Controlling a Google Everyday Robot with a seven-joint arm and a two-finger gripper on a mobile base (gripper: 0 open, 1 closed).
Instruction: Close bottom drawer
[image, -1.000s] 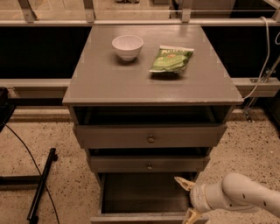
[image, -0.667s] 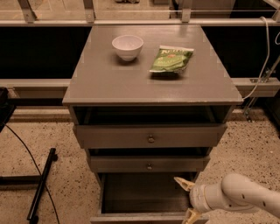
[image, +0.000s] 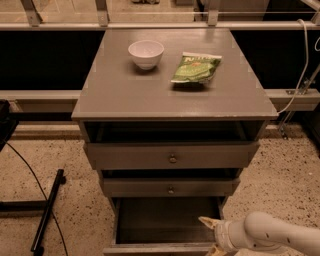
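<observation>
Standing pulled well out at the bottom centre of the frame, the bottom drawer (image: 165, 222) shows its dark, boxy interior from above. Its front panel lies along the lower edge of the frame and is mostly cut off, so its knob cannot be seen. It is the narrowest of the three grey drawers.

The gripper (image: 207, 234) is at the lower right of the frame, at the drawer's right front corner, on the end of a pale rounded arm (image: 272, 235) that comes in from the right edge. Its two fingers are spread apart. One fingertip (image: 204, 220) points up and left over the drawer's interior, and the other is down by the front panel at the frame's bottom edge. Nothing is clamped between them.

Just above, the middle drawer (image: 170, 187) and the wider top drawer (image: 172, 156) each show a small round knob at the centre. Both stand slightly forward, with a dark gap above them.

On the flat grey cabinet top (image: 125, 95) in the upper half of the frame, a white bowl (image: 146, 52) sits left of centre. A green snack packet (image: 196, 67) lies near it to the right, not touching it.

At the lower left, a black stand leg (image: 47, 210) and a thin black cable lie on the speckled floor (image: 280, 185). A white cable (image: 301, 60) hangs at the upper right.
</observation>
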